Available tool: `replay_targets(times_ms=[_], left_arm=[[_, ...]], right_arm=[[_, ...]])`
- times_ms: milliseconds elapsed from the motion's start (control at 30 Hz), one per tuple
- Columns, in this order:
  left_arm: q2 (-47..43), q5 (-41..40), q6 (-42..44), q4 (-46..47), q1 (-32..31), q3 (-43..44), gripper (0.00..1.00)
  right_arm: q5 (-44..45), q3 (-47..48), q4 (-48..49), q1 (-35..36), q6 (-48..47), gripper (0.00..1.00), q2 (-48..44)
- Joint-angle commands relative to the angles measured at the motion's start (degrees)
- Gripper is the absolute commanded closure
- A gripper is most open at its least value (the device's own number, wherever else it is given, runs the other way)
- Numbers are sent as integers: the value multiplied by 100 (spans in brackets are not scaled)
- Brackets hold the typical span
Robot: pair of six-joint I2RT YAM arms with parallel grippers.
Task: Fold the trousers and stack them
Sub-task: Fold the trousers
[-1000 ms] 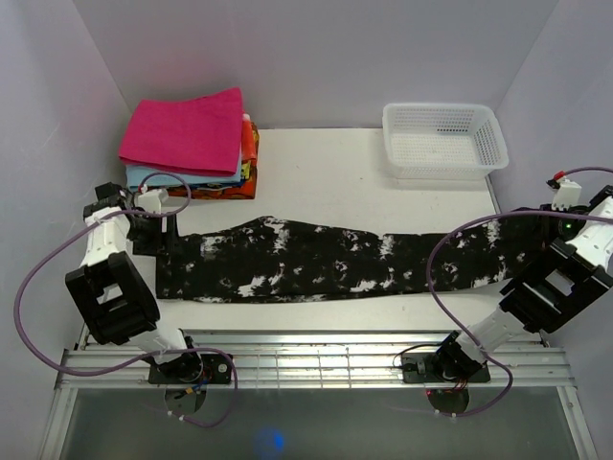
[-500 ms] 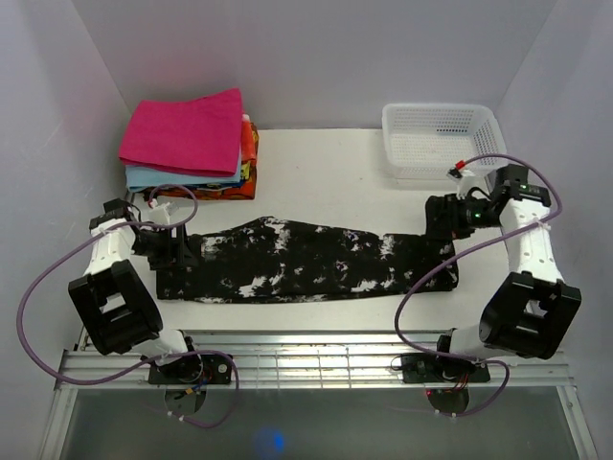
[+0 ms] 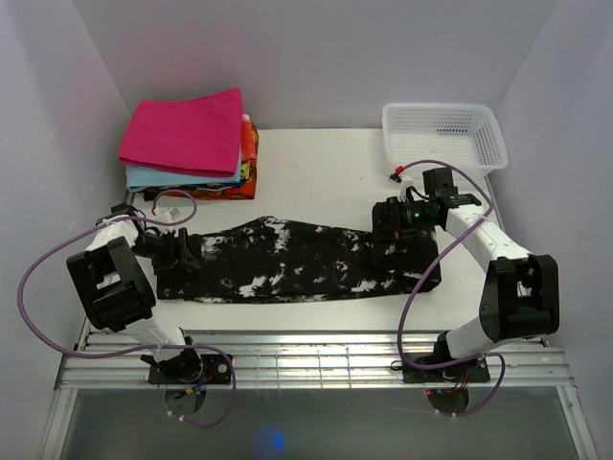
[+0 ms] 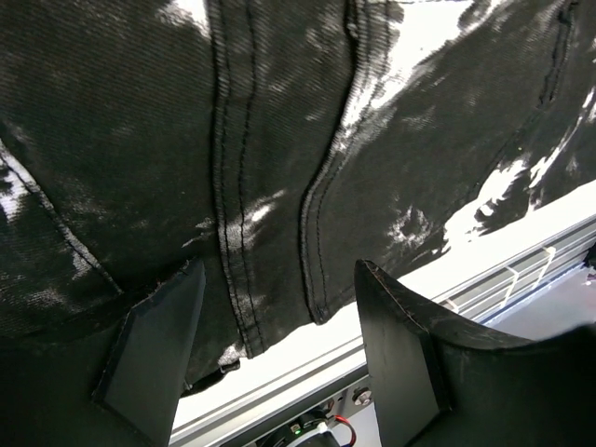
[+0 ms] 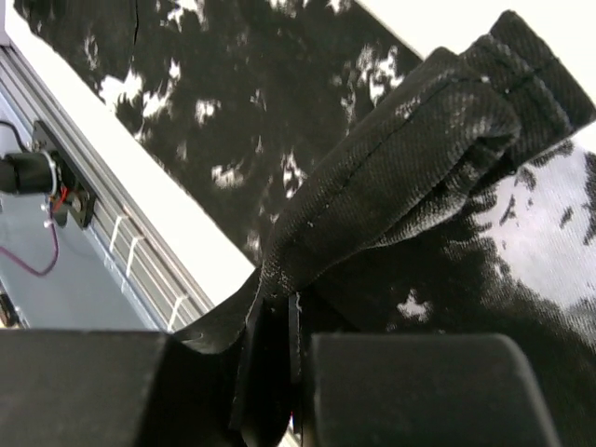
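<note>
Black trousers with white blotches [image 3: 297, 261] lie stretched across the table's near half. My right gripper [image 3: 395, 226] is shut on the leg ends [image 5: 410, 149] and holds them lifted above the trousers' right part, folded back leftward. My left gripper [image 3: 172, 251] is open over the waist end at the left; its jaws stand apart above the seams [image 4: 270, 233], and I cannot tell whether they touch the cloth. In the right wrist view the cloth is pinched between the pads [image 5: 279, 363].
A stack of folded garments, pink on top [image 3: 187, 134], sits at the back left. A white mesh basket [image 3: 442, 140] stands at the back right. A slatted metal rail [image 3: 316, 359] runs along the near edge. Side walls stand close.
My right gripper has carried the leg ends from the far right leftward over the trousers, shortening them. The left gripper has shifted slightly right onto the waist end.
</note>
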Motion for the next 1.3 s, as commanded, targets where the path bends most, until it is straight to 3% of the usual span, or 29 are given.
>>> replay_targets(times_ms=[0,333,667,733,767,833,900,967,1033,1267], left_arm=[[-5,-36,-77,115,-10,-24,24],[145,-186,-174,142,-10,-33,24],[242,-239,-218,168,-18,-33,24],[259,-256,-218,177,-18,-41,23],[268,-256,-226,177,-18,-33,23],[285,-248,-218,194,-18,-41,23],[286,-248,-227,194,-18,-33,23],[286,-239,-227,203,-18,-41,23],[294,-248,-235,212,-18,-41,23],[110,-142,-200,107,-18,11,23]], right_arm=[[-137,-112,1077,281,732,92,105],[142,-561,2528,1380,1805,92,448],[425,-421,2714,1873,2078,92,1256],[373,-368,2678,1908,2061,81,1449],[329,-333,2678,1960,2061,65,1476],[214,-306,2678,2022,2061,60,1512],[135,-271,2704,2128,2061,44,1468],[-31,-236,2766,2224,2087,36,1468],[-181,-236,2836,2303,2131,31,1476],[-963,-60,3039,2339,2035,25,1529]])
